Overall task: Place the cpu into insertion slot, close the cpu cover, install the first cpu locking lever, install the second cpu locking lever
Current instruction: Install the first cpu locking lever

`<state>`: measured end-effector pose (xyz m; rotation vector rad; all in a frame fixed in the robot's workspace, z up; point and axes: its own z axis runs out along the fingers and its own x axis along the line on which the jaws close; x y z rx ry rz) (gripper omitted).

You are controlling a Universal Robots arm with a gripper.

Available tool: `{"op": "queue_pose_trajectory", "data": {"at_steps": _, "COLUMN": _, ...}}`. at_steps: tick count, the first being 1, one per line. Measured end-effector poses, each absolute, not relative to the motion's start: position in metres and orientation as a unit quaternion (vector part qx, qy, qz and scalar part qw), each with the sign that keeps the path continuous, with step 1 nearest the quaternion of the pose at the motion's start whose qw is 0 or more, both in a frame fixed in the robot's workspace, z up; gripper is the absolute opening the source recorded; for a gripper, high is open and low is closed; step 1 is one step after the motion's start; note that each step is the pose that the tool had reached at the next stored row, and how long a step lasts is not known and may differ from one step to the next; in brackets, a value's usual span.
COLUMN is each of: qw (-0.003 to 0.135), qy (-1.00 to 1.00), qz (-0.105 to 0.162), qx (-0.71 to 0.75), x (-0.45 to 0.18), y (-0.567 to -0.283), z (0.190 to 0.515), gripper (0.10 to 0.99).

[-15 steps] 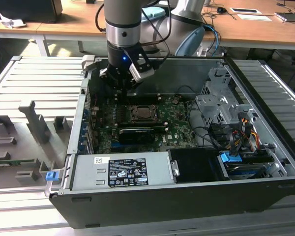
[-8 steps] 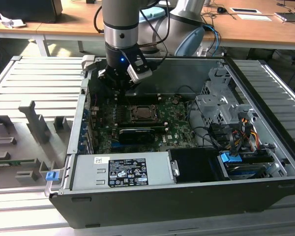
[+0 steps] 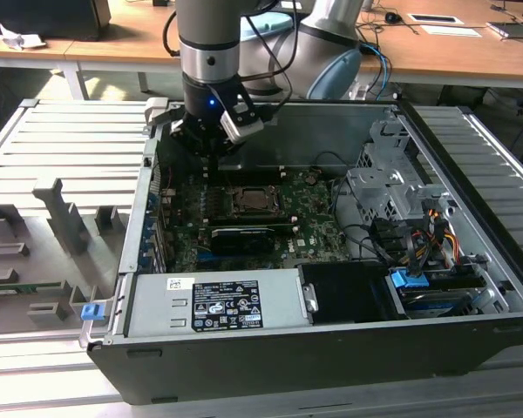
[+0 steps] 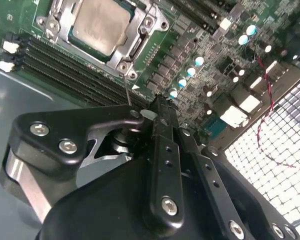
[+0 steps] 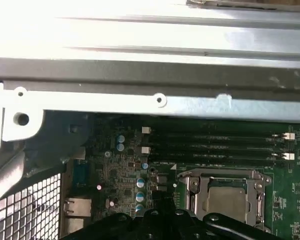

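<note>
Upper left of centre in the exterior view, I see the gripper (image 3: 211,157) hanging over the motherboard (image 3: 318,235), jaws closed together, gripping nothing. Right of it, mid-frame, the cpu (image 3: 247,201) lies flat, and both wrist views show the cpu cover (image 4: 132,50) lowered around it.

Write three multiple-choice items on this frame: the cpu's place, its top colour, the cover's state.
1. The cpu is: A on the floor; B on the green board inside the case; C hanging from a cable.
2. Its top is: A gold; B blue; C silvery grey.
3. The cpu cover is: A flat around the chip; B standing upright; C off the board.
Key: 1 B, both wrist views show it on the board; 2 C, pale metal shows; 3 A, the frame lies level around it.
</note>
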<state>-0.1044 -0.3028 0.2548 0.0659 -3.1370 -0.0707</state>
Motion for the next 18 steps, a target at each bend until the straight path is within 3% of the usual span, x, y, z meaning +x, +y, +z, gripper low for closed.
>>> {"op": "queue_pose_trajectory", "data": {"at_steps": 18, "qw": 0.001, "qy": -1.000, "qz": -0.023, "qx": 0.021, "x": -0.0998, "y": -0.2911, "z": 0.2549, "gripper": 0.106}}
